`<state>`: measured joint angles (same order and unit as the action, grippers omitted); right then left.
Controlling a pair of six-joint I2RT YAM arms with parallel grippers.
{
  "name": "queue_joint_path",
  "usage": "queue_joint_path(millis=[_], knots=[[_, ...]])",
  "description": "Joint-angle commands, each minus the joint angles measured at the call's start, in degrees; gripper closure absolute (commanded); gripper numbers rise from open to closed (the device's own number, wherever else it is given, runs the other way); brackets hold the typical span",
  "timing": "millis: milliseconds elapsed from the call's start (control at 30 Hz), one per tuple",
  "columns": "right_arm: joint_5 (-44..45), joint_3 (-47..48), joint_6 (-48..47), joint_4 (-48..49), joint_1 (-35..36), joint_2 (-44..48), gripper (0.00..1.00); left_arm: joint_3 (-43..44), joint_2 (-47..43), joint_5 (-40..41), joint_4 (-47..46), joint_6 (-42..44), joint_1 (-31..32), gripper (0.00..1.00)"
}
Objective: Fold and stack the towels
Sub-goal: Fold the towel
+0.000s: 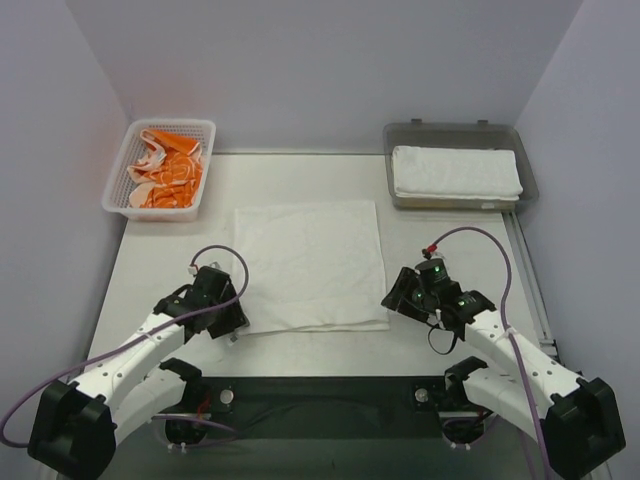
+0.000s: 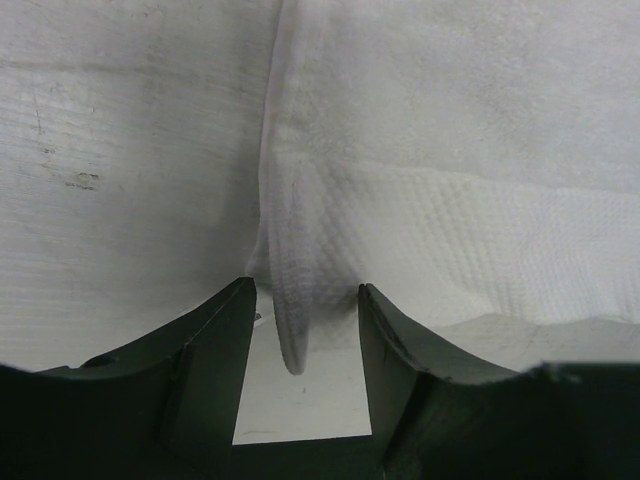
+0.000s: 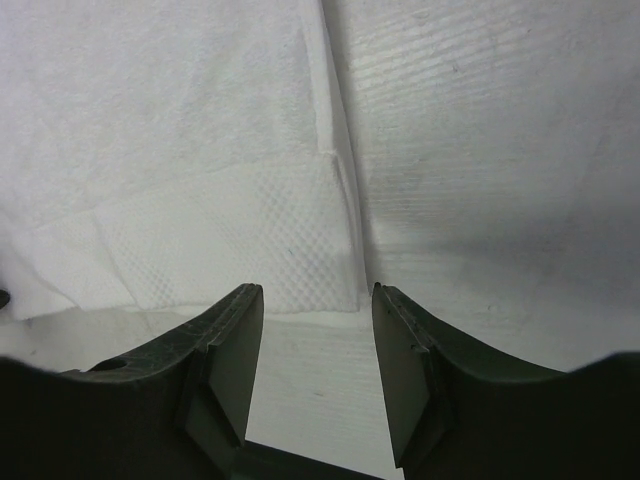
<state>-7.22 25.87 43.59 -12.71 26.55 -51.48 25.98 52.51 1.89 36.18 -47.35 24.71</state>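
1 spread white towel [image 1: 310,265] lies flat at mid-table [image 1: 450,260], its near-left corner puckered. 1 folded white towel [image 1: 456,172] rests in the tray [image 1: 450,128]. 1 orange-and-white towel [image 1: 165,170] lies crumpled in the basket [image 1: 175,124].

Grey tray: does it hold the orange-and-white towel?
No, a folded white towel lies in the grey tray; the orange-and-white towel sits in the basket.

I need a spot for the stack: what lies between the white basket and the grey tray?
Between basket and tray, only bare table, in the top view; the spread towel lies nearer.
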Motion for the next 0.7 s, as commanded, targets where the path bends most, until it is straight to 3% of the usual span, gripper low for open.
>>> queue_joint_path(millis=[0, 67, 167, 467, 667], knots=[[-1.82, -1.61, 4.65, 3.83, -0.70, -2.04, 0.53, -0.05, 0.57, 0.04, -1.91, -0.55, 0.60, 0.46], [-2.27, -2.05, 5.44, 4.80, -0.88, -3.09, 0.54, -0.05, 0.75, 0.04, -1.99, -0.55, 0.69, 0.49], [-2.18, -2.31, 6.24, 4.97, -1.23, -4.15, 0.54, 0.04, 0.14, 0.04, -1.99, -0.29, 0.69, 0.62], [-4.19, -3.63, 9.05, 7.96, -2.37, -7.75, 0.59, 0.74, -2.06, 0.48, -1.56, 0.50, 0.78, 0.81], [-4.64, -3.63, 9.67, 8.40, -2.46, -10.74, 0.60, 1.80, -2.59, 1.89, -0.59, 1.74, 0.78, 0.86]])
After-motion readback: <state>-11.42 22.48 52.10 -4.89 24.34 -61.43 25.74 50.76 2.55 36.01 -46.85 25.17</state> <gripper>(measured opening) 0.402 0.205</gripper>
